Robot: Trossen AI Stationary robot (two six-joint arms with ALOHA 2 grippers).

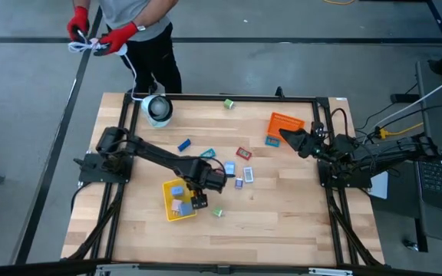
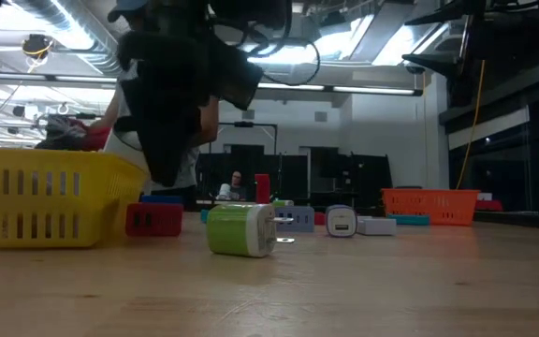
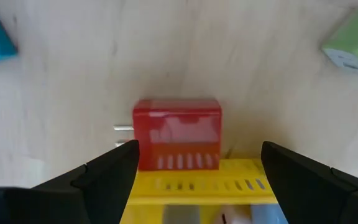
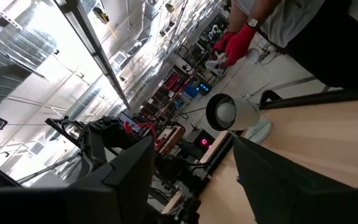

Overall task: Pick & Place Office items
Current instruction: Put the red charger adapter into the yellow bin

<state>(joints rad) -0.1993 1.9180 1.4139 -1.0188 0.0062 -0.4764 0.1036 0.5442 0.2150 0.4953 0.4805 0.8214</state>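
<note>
The table (image 1: 282, 215) is pale wood, smooth, with visible plank seams and grain. The yellow tray (image 3: 197, 183) looks like slotted plastic, as does the orange tray (image 2: 430, 204). The red block (image 3: 177, 134) is glossy plastic with metal prongs at one side. The green block (image 2: 241, 229) is smooth, faintly shiny plastic. The left gripper (image 3: 197, 180) has matt black fingers (image 3: 104, 180).

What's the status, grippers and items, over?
Left gripper open over yellow tray's rim, holding nothing. Right gripper open, waiting by orange tray. Red item just outside tray.
</note>
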